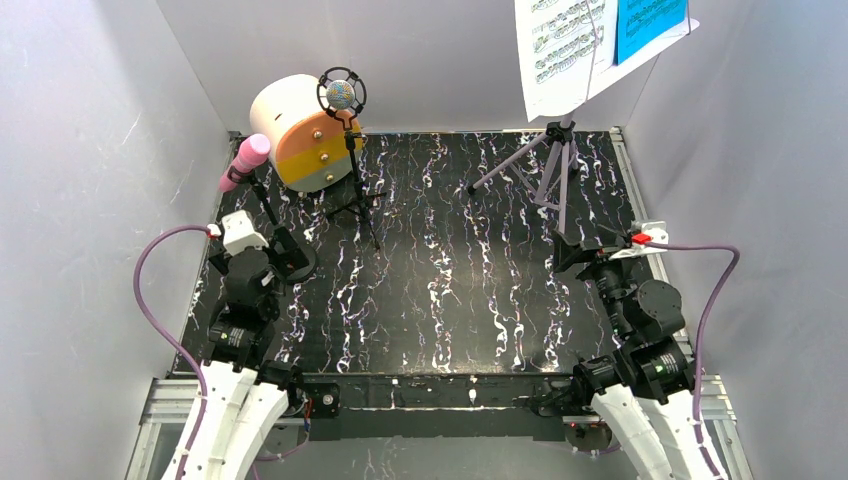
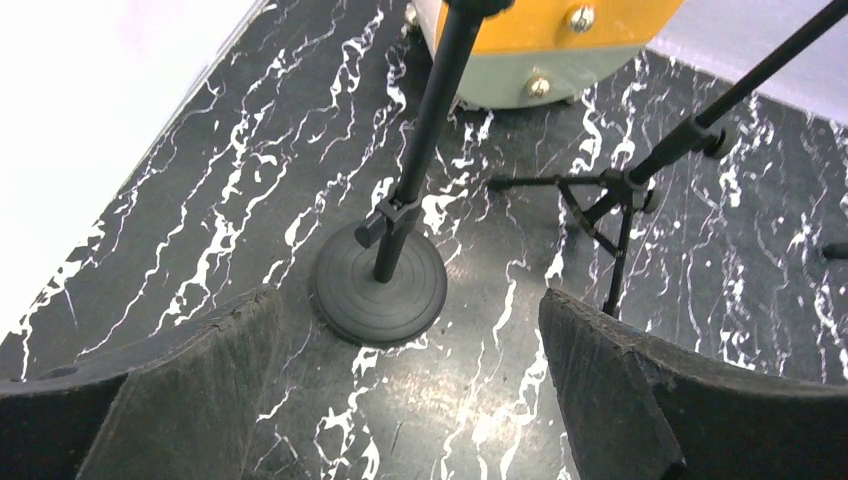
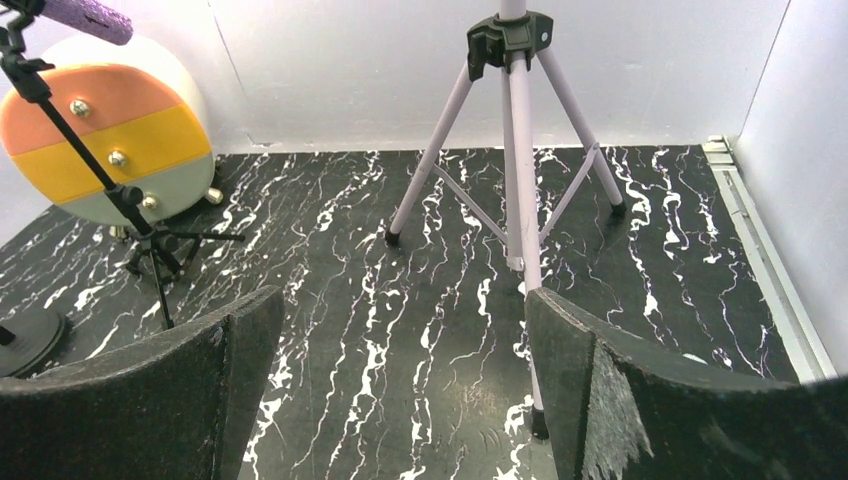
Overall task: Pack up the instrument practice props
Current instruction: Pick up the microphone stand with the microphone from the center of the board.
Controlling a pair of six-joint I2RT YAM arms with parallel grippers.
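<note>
The left gripper gapes wide and empty beside the round base under the pink toy microphone, far left. The right gripper, equally wide and empty, faces the lilac music rack, far right.

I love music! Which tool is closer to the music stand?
Right. The right tool sits just before the music stand's legs; the left tool is across the table, near the pink microphone.
</note>
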